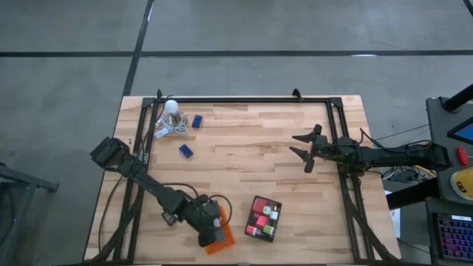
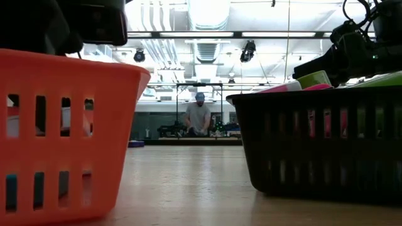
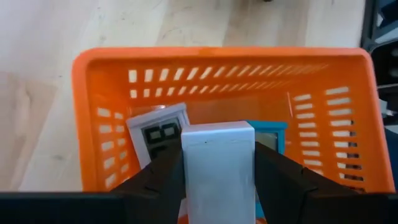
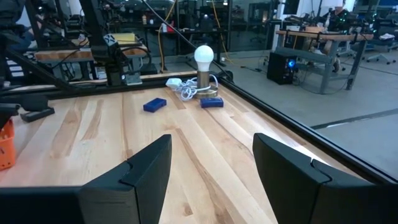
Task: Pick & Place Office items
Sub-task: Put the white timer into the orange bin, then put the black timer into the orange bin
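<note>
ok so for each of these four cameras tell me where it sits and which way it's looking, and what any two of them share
High view: overhead, looking straight down at the table; both arms show, left gripper over the orange tray, right gripper waiting open.
Low view: table height, looking level between orange tray and black tray towards a distant person.
Left wrist view: looks into the orange tray, fingers gripping a white box.
Right wrist view: looks across the table at blue blocks and a bulb; the high view shares these.
</note>
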